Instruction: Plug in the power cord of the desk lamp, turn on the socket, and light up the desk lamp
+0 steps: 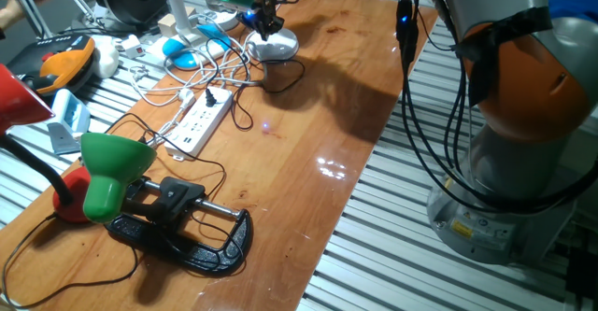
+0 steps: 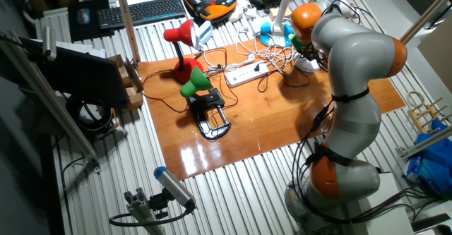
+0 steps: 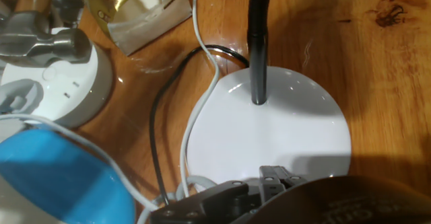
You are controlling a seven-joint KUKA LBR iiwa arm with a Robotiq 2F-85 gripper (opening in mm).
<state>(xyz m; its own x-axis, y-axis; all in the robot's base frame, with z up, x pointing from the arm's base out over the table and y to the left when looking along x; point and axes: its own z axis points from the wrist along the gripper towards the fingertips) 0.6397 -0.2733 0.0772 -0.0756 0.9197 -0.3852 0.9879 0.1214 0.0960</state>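
The desk lamp's flat round white base (image 3: 283, 126) lies directly under my hand, its thin dark stem (image 3: 258, 42) rising at the far side. My gripper (image 3: 259, 182) hangs just above the near edge of the base, jaws together, holding nothing. From the side the gripper (image 1: 268, 23) is over the base (image 1: 277, 46). The black power cord (image 3: 156, 123) curves off the base's left side and loops (image 1: 245, 115) toward the white socket strip (image 1: 196, 124). A black plug (image 1: 217, 96) sits on the strip's far end. The lamp's head is out of view.
A white cable (image 3: 196, 69) crosses the base's left edge. A blue object (image 3: 54, 173) and a round white device (image 3: 60, 89) lie left of it. The green-shaded clamp lamp (image 1: 112, 171) and a red lamp (image 2: 182, 37) stand at the near left of the table (image 1: 308, 115).
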